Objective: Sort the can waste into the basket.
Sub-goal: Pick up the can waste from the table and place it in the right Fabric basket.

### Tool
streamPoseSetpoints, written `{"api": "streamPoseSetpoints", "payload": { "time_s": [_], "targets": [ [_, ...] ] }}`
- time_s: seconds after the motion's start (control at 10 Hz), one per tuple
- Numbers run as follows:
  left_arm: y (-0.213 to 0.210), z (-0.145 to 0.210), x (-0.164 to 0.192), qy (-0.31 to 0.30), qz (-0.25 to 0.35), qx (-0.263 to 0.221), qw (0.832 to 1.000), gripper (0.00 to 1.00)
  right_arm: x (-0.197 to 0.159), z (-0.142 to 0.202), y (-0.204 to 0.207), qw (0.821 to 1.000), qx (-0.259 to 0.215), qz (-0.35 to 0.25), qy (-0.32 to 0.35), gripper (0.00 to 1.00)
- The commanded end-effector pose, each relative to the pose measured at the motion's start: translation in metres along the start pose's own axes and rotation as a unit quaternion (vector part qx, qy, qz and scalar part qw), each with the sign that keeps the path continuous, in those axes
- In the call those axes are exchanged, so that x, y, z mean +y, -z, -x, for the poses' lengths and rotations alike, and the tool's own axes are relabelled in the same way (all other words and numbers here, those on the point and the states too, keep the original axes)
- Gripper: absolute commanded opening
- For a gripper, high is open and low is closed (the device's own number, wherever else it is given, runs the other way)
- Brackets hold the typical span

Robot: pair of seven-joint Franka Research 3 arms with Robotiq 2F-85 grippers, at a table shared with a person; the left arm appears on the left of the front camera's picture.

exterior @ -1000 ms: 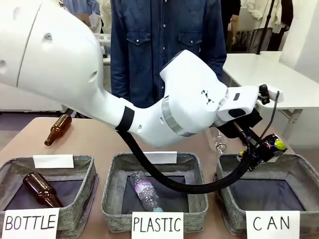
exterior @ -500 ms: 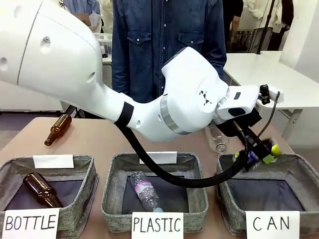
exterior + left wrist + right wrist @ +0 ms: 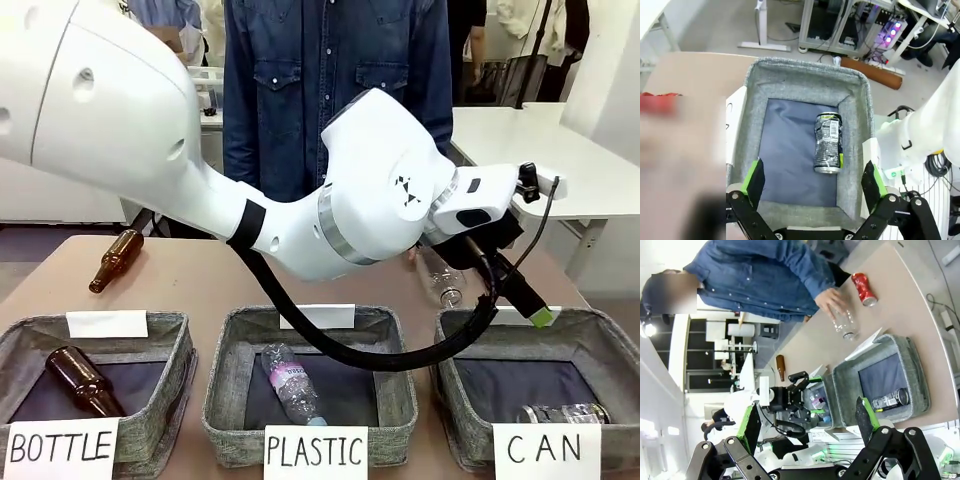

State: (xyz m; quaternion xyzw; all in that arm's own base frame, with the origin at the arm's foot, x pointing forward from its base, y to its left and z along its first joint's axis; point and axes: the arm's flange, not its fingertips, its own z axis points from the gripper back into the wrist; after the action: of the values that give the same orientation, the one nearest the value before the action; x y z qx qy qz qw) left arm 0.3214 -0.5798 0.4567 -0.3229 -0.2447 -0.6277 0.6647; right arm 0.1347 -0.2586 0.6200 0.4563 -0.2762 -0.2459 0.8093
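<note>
The dark printed can (image 3: 565, 412) lies on its side on the dark floor of the grey CAN basket (image 3: 600, 330). My left gripper (image 3: 525, 305) hangs open over that basket, holding nothing. In the left wrist view the same can (image 3: 827, 142) rests below and between the spread green-padded fingers (image 3: 754, 177), inside the basket (image 3: 805, 67). The right wrist view shows the red dented can (image 3: 863, 288) lying on the table beyond the basket (image 3: 920, 370). My right gripper (image 3: 807, 425) is open and empty, high above the table.
The PLASTIC basket (image 3: 225, 390) holds a clear bottle (image 3: 290, 385), and the BOTTLE basket (image 3: 165, 400) holds a brown one (image 3: 80, 380). Another brown bottle (image 3: 115, 260) lies at the far left. A person's hand (image 3: 830, 302) rests by a clear bottle (image 3: 845, 325).
My left gripper has opened and let go of the dark can, which dropped into the CAN basket. The arm barely shifted.
</note>
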Motion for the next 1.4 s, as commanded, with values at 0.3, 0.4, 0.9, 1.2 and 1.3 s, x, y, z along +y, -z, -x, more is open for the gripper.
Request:
{"api": "streamPoseSetpoints", "payload": {
  "time_s": [0.3, 0.4, 0.9, 1.2, 1.3],
  "targets": [
    [-0.102, 0.022, -0.012, -0.019, -0.005, 0.129, 0.991, 1.0, 0.011, -0.001, 0.017, 0.999, 0.026, 0.02, -0.029, 1.0],
    [-0.148, 0.039, -0.019, -0.02, -0.038, 0.141, 0.989, 1.0, 0.026, -0.004, 0.044, 0.997, 0.062, 0.027, -0.047, 1.0],
    [-0.381, 0.155, -0.011, -0.308, -0.085, 0.103, 0.942, 1.0, 0.108, 0.021, 0.189, 0.959, 0.228, 0.051, -0.162, 1.0],
    [-0.502, 0.224, 0.007, -0.539, -0.044, -0.091, 0.836, 1.0, 0.134, 0.045, 0.239, 0.957, 0.269, -0.047, -0.094, 1.0],
    [-0.529, 0.246, 0.003, -0.564, 0.007, -0.163, 0.81, 1.0, 0.135, 0.047, 0.255, 0.958, 0.276, -0.073, -0.024, 1.0]
  ]
}}
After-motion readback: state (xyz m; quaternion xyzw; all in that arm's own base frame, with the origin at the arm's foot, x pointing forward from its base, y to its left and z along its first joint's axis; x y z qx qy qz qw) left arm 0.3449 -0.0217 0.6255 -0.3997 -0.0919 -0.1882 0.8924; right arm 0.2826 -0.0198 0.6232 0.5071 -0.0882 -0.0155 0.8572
